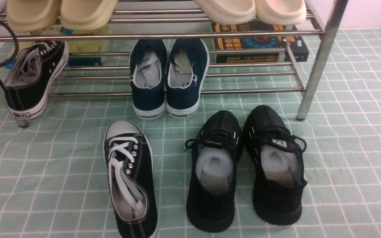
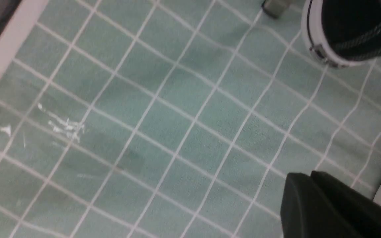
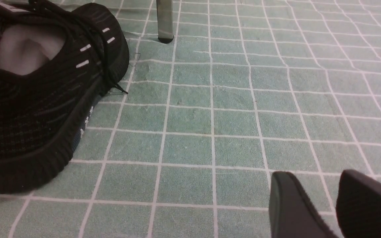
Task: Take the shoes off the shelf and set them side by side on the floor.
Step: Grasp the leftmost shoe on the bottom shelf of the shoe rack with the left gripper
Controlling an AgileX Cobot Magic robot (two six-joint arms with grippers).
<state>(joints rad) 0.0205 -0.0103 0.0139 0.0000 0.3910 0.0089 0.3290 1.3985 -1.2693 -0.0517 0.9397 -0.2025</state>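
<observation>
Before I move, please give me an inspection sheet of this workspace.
Surface: green gridded floor, creased in places, white marks near the rack's left end.
Job's things: one white-laced canvas sneaker on the floor; its mate on the lower tier of the shelf, at the left end.
Clutter: all-black pair on the floor; navy slip-ons on the lower tier; cream clogs above.
Hands: right hand open, empty; left hand empty, fingertips close together, fully shut or not unclear.
Cables: dark loop by the rack's left end.
Surroundings: white wall behind.
</observation>
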